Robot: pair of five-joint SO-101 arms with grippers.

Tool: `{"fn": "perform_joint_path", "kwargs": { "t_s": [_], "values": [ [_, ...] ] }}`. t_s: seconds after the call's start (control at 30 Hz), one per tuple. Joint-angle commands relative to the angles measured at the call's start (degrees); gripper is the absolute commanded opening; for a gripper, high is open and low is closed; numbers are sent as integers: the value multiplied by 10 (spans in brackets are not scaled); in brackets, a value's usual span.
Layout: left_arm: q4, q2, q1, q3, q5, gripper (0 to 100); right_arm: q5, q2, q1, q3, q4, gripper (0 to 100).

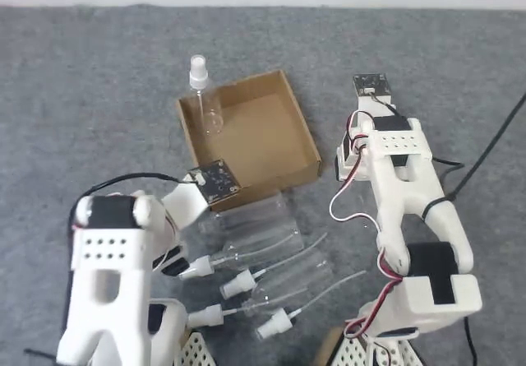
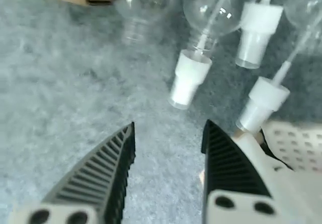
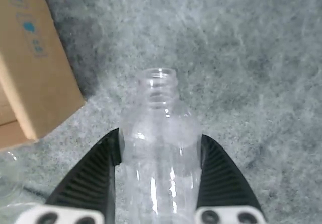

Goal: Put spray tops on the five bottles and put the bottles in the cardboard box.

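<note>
**Currently: one bottle boxed, one pinched, four tops loose**

On the grey-covered desk [image 1: 99, 70] we see the cardboard box [image 1: 263, 136] lying open near the middle. One capped bottle [image 1: 204, 94] stands upright inside it, in the far left corner, with its white spray head on.

The right arm [image 1: 394, 177] stands along the right side of the box. From its wrist we see the right tool [image 3: 160, 138] with its two black fingers [image 3: 90, 178] pressed against the sides of an open bottle [image 3: 160, 108]. That bottle is clear and has no top. Its threaded mouth points away from the wrist, over the desk, and a corner of the box is near it on one side.

The left tool [image 2: 169, 128] hangs over bare desk in front of the box, its jaws spread apart with nothing between them. Just ahead of it lie the spray tops [image 1: 238, 282]: we count four white ones with thin tubes, loose on the desk. Among them, clear bottles [image 1: 255, 218] lie on their sides, close together and near the box's front wall; we cannot count them with certainty. From the left wrist we see the nearest top [image 2: 188, 78] resting right at the neck of one lying bottle, while a bare-mouthed bottle [image 2: 133, 22] lies just beside the box edge.
</note>
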Motion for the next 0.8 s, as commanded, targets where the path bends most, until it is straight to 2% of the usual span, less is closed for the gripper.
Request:
{"fn": "perform_joint_path", "kwargs": {
  "t_s": [0.0,0.17,0.4,0.6,0.77],
  "values": [
    [-85,38,18,33,-9,203,-6,-37,8,-7,-8,41],
    [-124,39,87,102,-6,200,-6,-37,8,-7,-8,41],
    [-226,39,141,188,56,200,-6,-37,8,-7,-9,42],
    [-260,41,141,209,69,193,-6,-37,8,-7,-9,42],
    [-259,43,141,209,69,133,-6,-37,8,-7,-9,42]
  ]
}}
